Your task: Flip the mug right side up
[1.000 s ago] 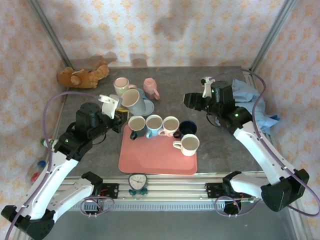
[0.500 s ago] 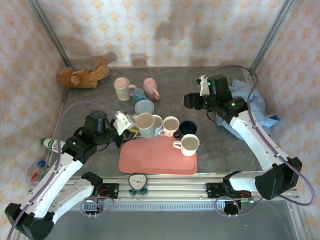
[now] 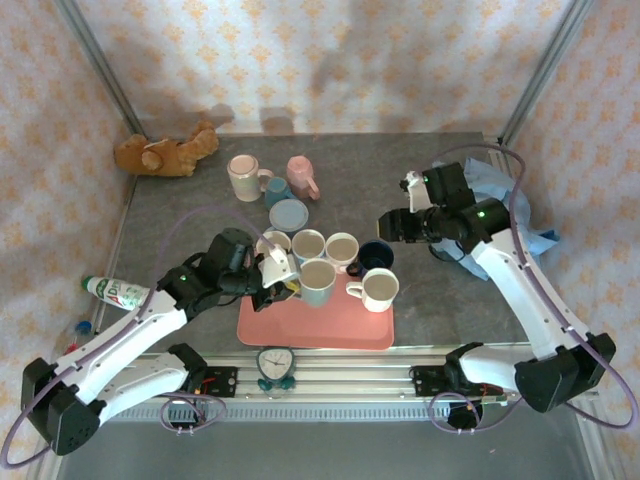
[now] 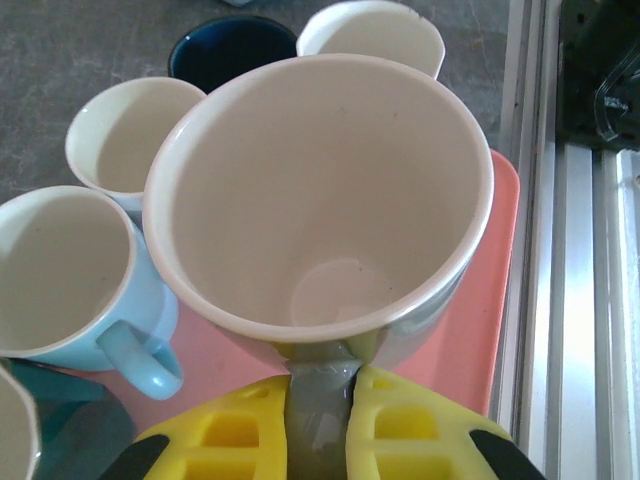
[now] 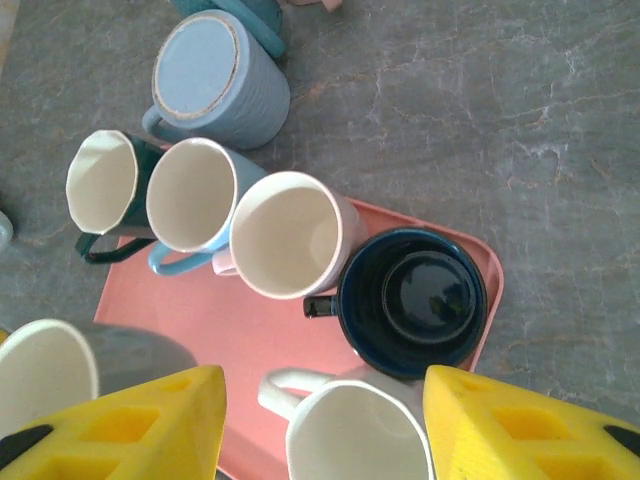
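A grey mug (image 3: 318,281) with a cream inside is held mouth up over the pink tray (image 3: 300,328), just in front of the row of mugs. My left gripper (image 3: 287,276) is shut on its grey handle. In the left wrist view the mug (image 4: 320,190) is seen from above, and the handle sits pinched between the yellow fingers (image 4: 230,435) of the gripper (image 4: 322,415). Whether the base touches the tray (image 4: 470,330) is hidden. My right gripper (image 3: 392,226) hangs open above the tray's right end, empty, over a white mug (image 5: 355,440).
On the tray stand upright dark green (image 5: 100,180), light blue (image 5: 195,195), pale pink (image 5: 290,235), navy (image 5: 412,300) and white mugs. An upside-down blue-grey mug (image 3: 289,214) and more mugs (image 3: 243,172) stand behind. Teddy bear (image 3: 165,152) back left, blue cloth (image 3: 512,205) right, bottle (image 3: 115,292) left.
My left arm has carried the grey mug from behind the tray forward and right, over the tray, with its mouth now facing up. The right gripper has drifted slightly right and down.
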You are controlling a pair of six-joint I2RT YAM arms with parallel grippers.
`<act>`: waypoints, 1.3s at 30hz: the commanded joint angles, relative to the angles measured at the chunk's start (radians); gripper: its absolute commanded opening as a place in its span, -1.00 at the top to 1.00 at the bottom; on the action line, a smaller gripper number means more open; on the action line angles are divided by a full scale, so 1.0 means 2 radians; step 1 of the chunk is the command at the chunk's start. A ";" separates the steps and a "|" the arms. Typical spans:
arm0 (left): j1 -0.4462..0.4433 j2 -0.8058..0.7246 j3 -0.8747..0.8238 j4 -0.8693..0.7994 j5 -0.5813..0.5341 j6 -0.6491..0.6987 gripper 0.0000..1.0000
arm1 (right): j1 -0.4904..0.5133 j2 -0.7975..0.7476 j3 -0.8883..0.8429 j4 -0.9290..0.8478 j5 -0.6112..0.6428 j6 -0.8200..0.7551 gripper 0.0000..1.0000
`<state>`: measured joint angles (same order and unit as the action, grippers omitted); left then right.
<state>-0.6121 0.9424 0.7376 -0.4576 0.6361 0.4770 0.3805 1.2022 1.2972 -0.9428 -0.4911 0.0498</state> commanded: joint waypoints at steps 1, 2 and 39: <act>-0.014 0.009 0.000 0.051 -0.019 0.020 1.00 | -0.005 -0.022 -0.007 -0.038 0.001 -0.009 -0.11; -0.018 0.015 -0.004 0.057 -0.022 0.021 1.00 | -0.005 -0.024 -0.007 -0.040 0.004 -0.010 -0.11; -0.050 0.102 -0.113 0.309 -0.069 -0.025 1.00 | -0.011 -0.025 -0.020 -0.023 0.005 0.004 -0.11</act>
<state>-0.7010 1.1461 0.5140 0.0322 0.5030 0.4423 0.3672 1.1656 1.2648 -1.0058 -0.4900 0.0505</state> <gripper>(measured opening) 0.142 0.558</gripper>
